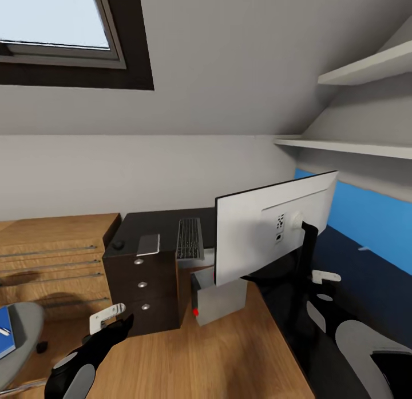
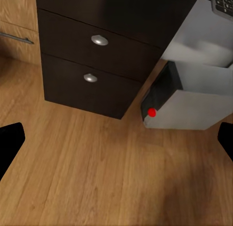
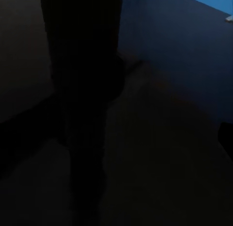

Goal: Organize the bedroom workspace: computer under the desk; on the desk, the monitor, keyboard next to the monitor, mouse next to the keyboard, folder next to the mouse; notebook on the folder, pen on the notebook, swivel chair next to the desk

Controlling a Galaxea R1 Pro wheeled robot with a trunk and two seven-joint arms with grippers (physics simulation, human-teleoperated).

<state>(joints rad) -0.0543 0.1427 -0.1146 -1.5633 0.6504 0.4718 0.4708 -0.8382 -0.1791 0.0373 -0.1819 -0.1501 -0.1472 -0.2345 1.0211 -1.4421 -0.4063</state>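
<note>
— Which step is this?

— The monitor [image 1: 269, 230], I'd judge. It stands on the counter [image 1: 343, 284], back to us; the right gripper [image 1: 325, 276] sits at its stand, jaws unclear.

— And the left gripper [image 1: 107, 318]?

— Open, empty, at seven o'clock. Next: turn the monitor.

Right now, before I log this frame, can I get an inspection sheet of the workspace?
Surface: black desk, glossy, L-shaped.
Job's things: keyboard, mouse and notebook on the desk; monitor with its back to the camera; computer on the floor beside the drawer unit; folder on the swivel chair.
Clutter: nothing seen.
Grippers: left gripper open, over the floor; right gripper by the monitor stand, state unclear.
Cables: nothing seen.
Surroundings: wooden chest, shelves, window.
</note>
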